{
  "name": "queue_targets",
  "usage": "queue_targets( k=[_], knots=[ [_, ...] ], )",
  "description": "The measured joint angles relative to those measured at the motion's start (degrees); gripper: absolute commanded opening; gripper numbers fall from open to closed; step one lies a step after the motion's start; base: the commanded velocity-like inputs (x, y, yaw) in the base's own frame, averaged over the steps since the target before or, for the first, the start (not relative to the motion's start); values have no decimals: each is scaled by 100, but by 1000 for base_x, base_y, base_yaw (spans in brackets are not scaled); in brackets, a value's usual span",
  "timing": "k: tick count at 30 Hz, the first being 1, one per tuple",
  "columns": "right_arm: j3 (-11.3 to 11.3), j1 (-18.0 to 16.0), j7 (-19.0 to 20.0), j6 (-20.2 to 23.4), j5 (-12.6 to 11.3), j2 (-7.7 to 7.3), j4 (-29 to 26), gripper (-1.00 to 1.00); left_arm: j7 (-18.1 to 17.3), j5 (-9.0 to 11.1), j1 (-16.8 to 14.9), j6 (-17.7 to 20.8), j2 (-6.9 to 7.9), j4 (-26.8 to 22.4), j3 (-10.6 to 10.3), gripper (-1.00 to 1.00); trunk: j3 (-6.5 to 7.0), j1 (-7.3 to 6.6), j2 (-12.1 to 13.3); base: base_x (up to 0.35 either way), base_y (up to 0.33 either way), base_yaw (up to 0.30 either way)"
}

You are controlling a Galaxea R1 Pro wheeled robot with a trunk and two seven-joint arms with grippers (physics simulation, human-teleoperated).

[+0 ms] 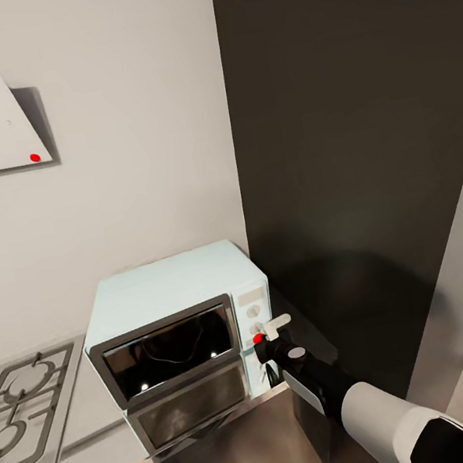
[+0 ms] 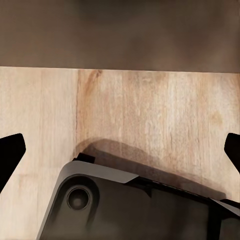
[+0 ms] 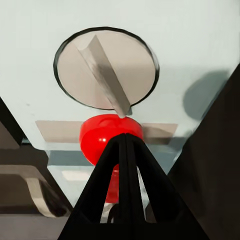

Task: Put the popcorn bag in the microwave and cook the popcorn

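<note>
Right pincer meets front-facing microwave's red button.

The pale mint-blue boxy microwave is viewed downward from the head; its red round button is seen very close from the right wrist, wooden floor from the left.

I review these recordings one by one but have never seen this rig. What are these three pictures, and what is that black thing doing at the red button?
It is a simulated two-armed robot. The head view looks down at a mint-blue microwave on the grey countertop, beside a steel hob. The right gripper, its fingers together, is at the red button on the control panel; the right wrist view shows the closed fingertips against that button, below a round dial. The left wrist view looks down at a wood floor, its fingers spread wide. Nothing is held.
</note>
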Motion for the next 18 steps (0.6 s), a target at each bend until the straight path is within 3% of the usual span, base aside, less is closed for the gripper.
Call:
queue_targets(
  k=[18],
  knots=[
    [0,3,0,0,0,0,0,-100,0,1,0,0,0,0,0,100,0,0,0,28,0,0]
  ],
)
